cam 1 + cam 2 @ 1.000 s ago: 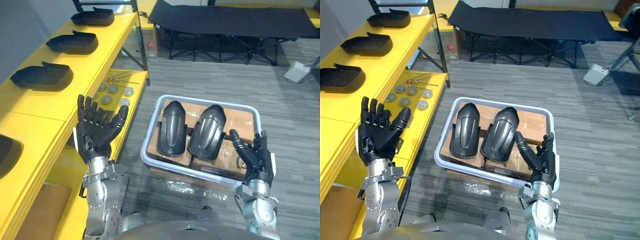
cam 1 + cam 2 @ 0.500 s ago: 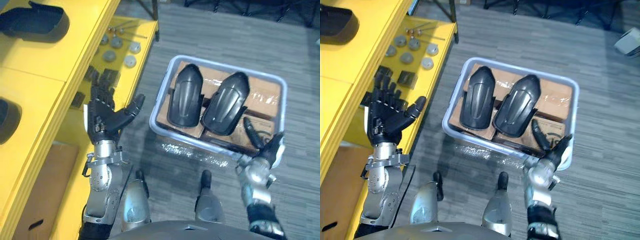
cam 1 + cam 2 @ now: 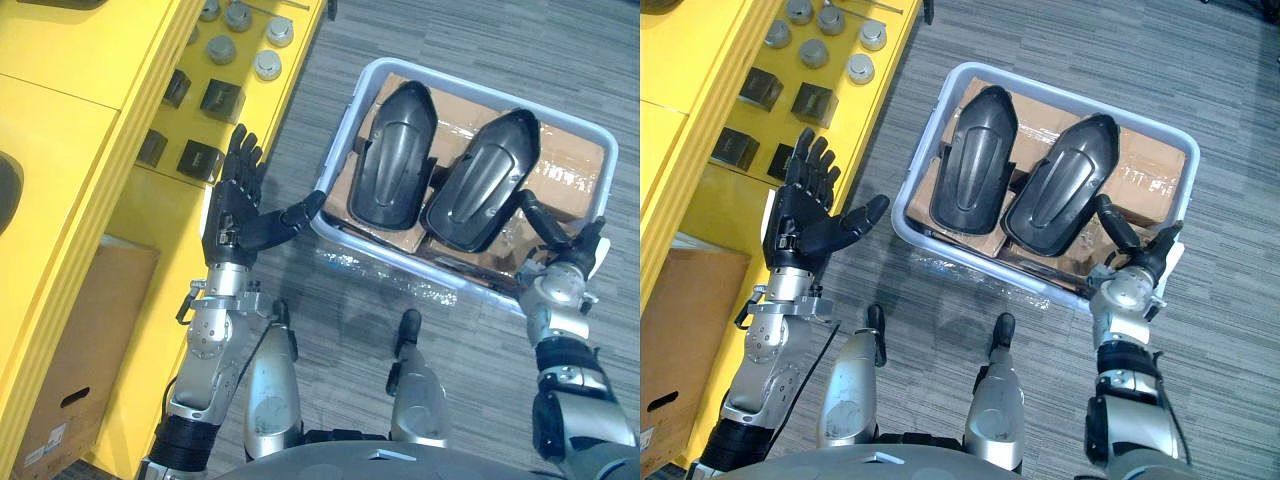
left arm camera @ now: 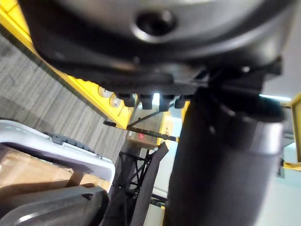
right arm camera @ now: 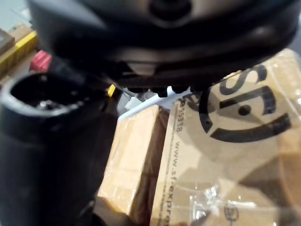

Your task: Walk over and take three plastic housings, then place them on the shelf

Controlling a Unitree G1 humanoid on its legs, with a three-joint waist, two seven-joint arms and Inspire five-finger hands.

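Left hand [image 3: 235, 215] spread beside crate [image 3: 338, 150], two housings [image 3: 397, 155] inside; right hand [image 3: 568, 262] spread at corner

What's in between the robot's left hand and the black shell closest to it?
The rim of the pale tub lies between the left hand and the nearer black housing, as both eye views show.
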